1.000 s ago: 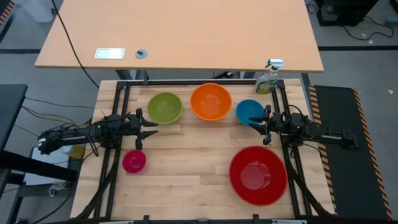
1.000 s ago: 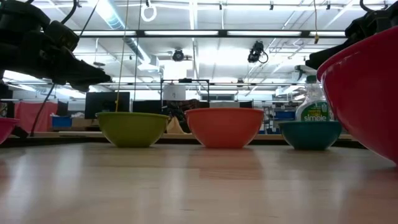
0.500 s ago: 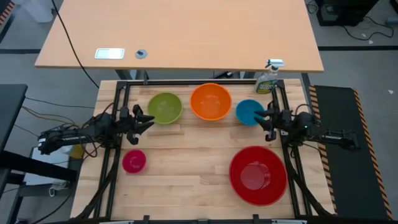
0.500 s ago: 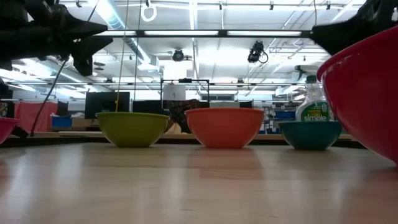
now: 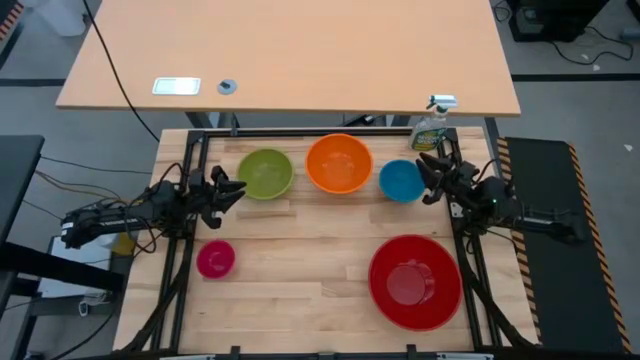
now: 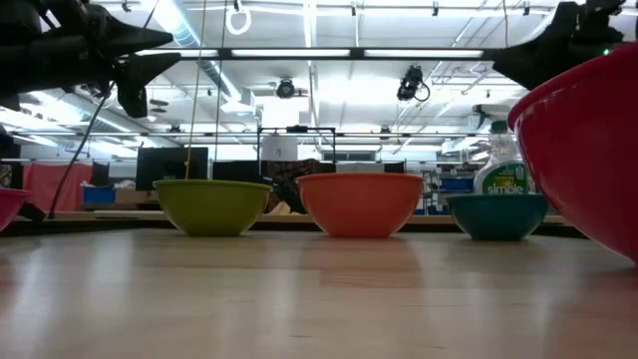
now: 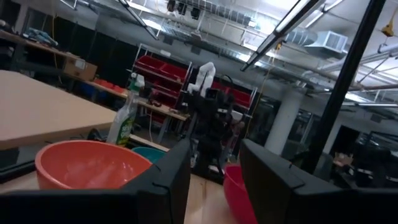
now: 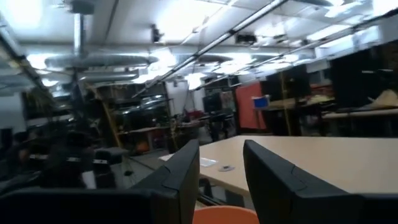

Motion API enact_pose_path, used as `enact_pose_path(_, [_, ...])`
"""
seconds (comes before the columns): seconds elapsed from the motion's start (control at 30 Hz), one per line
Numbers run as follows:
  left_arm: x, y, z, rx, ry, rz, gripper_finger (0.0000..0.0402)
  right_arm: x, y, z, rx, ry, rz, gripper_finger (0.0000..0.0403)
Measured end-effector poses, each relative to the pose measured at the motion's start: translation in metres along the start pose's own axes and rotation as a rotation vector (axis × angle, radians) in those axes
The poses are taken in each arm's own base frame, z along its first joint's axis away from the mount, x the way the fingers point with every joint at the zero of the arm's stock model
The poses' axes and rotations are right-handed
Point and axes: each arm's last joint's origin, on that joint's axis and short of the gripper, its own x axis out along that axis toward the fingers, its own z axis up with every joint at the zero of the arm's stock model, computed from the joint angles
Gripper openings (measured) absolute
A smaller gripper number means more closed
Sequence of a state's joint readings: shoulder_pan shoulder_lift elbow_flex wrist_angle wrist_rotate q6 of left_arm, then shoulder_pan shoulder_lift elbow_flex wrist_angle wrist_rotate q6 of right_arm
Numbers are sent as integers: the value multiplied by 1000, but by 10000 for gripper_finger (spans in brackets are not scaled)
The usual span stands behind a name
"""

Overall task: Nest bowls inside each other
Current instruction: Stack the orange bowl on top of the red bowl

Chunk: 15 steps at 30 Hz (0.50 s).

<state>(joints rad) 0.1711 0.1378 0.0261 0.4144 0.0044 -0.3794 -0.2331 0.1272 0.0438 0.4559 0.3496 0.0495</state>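
Observation:
Five bowls stand apart on their bases on the wooden table: lime green (image 5: 265,173), orange (image 5: 339,163) and blue (image 5: 402,180) in a far row, small pink (image 5: 215,259) near left, large red (image 5: 415,282) near right. My left gripper (image 5: 234,189) hovers open just left of the green bowl, tipped upward, with nothing between its fingers (image 7: 214,180). My right gripper (image 5: 427,166) hovers open above the blue bowl's right rim, also tipped upward and empty (image 8: 221,180). The left wrist view looks over the orange bowl (image 7: 87,165).
A green spray bottle (image 5: 431,130) stands at the table's far right corner, close behind my right gripper. A black frame (image 5: 200,150) runs along the table's edges. A larger tan desk (image 5: 290,50) lies beyond the far edge. Bare wood lies between the pink and red bowls.
Both grippers have risen and tipped their fingers upward. My left gripper has also rolled about its own line and drawn a little toward the far edge. My right gripper has swung toward the far edge, from beside the blue bowl's near side to its right rim. No bowl has moved.

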Motion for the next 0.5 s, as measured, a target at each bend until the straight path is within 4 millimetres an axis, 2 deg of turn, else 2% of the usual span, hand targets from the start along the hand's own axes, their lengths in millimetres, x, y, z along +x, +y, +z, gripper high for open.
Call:
enact_pose_path(0.23, [0,-1,0,5,8,-25,142,19,12,19,26,4,219,133])
enact_pose_path(0.33, [0,-4,-2,80,31,-76,142,28,17,23,31,-46,275,133])
enact_pose_path(0.5, [1,-6,-4,164,44,-93,142,61,31,16,18,83,259,133])
